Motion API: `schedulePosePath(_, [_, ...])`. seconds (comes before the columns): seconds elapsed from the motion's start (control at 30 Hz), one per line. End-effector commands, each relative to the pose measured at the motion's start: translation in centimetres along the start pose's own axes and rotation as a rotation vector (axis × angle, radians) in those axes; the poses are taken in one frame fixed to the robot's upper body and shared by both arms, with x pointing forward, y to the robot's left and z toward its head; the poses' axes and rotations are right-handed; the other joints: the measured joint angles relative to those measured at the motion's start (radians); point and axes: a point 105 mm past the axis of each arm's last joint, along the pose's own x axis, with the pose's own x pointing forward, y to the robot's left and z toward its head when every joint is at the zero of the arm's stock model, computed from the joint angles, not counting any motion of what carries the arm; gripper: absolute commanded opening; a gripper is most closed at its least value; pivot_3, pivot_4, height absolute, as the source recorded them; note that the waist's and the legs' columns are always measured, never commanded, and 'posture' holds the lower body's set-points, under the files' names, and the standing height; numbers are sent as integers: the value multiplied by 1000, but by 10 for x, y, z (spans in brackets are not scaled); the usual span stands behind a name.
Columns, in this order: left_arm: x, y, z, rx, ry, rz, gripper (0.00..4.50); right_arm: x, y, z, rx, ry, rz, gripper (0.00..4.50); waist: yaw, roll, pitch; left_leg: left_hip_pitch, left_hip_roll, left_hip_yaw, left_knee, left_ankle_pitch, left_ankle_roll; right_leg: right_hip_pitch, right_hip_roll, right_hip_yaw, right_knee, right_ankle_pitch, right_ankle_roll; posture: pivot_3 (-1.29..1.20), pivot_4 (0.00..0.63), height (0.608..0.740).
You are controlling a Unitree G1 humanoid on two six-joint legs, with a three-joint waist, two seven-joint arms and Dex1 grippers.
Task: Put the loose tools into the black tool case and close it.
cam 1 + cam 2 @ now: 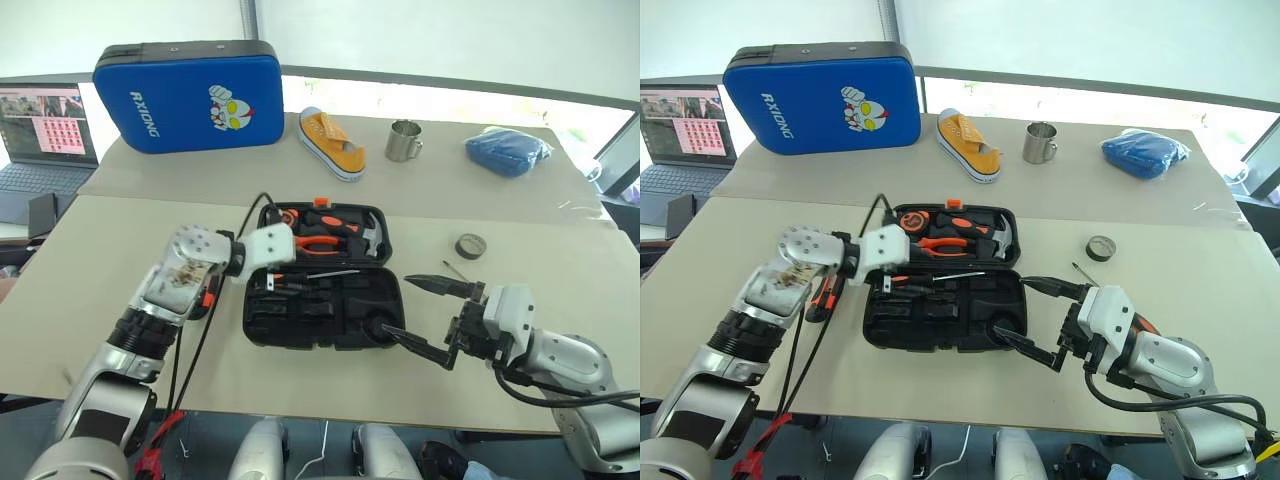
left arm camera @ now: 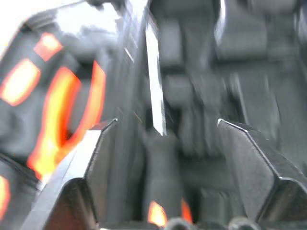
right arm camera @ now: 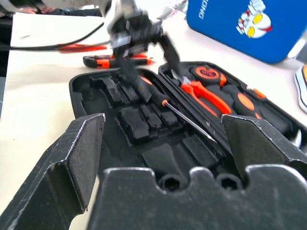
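Beige bench [image 1: 90, 280] carrying a black plastic clamshell tool case [image 1: 322, 316], lying open at the centre, its moulded slots partly filled. Behind it, well apart: a large blue padded case with cartoon print [image 1: 190, 97], a yellow canvas shoe [image 1: 333, 143], a metal mug [image 1: 404, 141] and a folded blue cloth [image 1: 507, 151].

Left gripper [image 1: 880, 281], fingers apart, hangs over the case's left edge; a long orange-and-black-handled screwdriver [image 3: 165, 103] lies across the slots just beneath it, apparently just set down. Right gripper [image 1: 415, 314], fingers spread wide and holding nothing, stands at the case's right edge, lower finger touching or nearly touching the rim.

An orange-and-black tool, perhaps the utility knife [image 1: 823, 295], rests on the bench just left of the case, under the left arm. A small dark tape roll [image 1: 471, 246] and a thin dark tool [image 1: 456, 270] lie right of the case, near the right gripper.

Step in hand, as judged: loading tools. The next move likely calls for a reach to one of the remaining loose items.
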Motion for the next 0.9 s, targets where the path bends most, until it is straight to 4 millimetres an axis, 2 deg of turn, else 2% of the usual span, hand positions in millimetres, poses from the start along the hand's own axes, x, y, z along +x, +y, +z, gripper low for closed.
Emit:
schedulePosePath(0.03, [-12, 6, 4, -77, -105, 55, 3410, -2, -1, 12, -12, -47, -19, 4500, -4, 0, 0, 0, 0, 0, 0, 0, 0, 0, 0, 0, 0, 0, 0, 0, 150, 740])
schedulePosePath(0.1, [-12, 7, -3, -120, -123, 79, 3410, -2, -1, 11, -6, -50, -28, 4500, -4, 0, 0, 0, 0, 0, 0, 0, 0, 0, 0, 0, 0, 0, 0, 0, 150, 740])
schedulePosePath(0.13, [-11, 5, -6, -135, -131, 73, 2899, -2, -1, 11, -2, -52, -35, 4500, -4, 0, 0, 0, 0, 0, 0, 0, 0, 0, 0, 0, 0, 0, 0, 0, 150, 740])
schedulePosePath(0.23, [-6, -2, -17, -160, -131, 60, 2021, -2, -2, 9, 4, -56, -52, 4500, -3, 0, 0, 0, 0, 0, 0, 0, 0, 0, 0, 0, 0, 0, 0, 0, 150, 740])
schedulePosePath(0.4, [4, -8, -30, -204, -116, 67, 181, -4, -4, 6, 5, -55, -80, 4500, -2, 0, 0, 0, -1, 0, 0, 0, 0, 0, 0, 0, 0, 0, 0, 0, 150, 740])
schedulePosePath(0.43, [6, -9, -32, -216, -106, 69, 61, -4, -4, 6, 5, -54, -82, 4500, -2, 0, 0, 0, -1, 0, 0, 0, 0, 0, 0, 0, 0, 0, 0, 0, 150, 740])
schedulePosePath(0.77, [25, -30, -54, -270, 3, 13, 61, -6, -4, 1, 11, -40, -89, 4500, 1, 1, 0, 1, -1, 0, 0, 0, 0, 2, 0, 0, 0, 0, 0, 0, 150, 740])
schedulePosePath(0.9, [31, -40, -64, -300, 74, -24, 61, -10, -6, -2, 17, -27, -106, 4500, 3, 2, -1, 8, -1, 0, 0, -1, 1, 9, 0, 0, -2, 0, 0, 0, 150, 740])
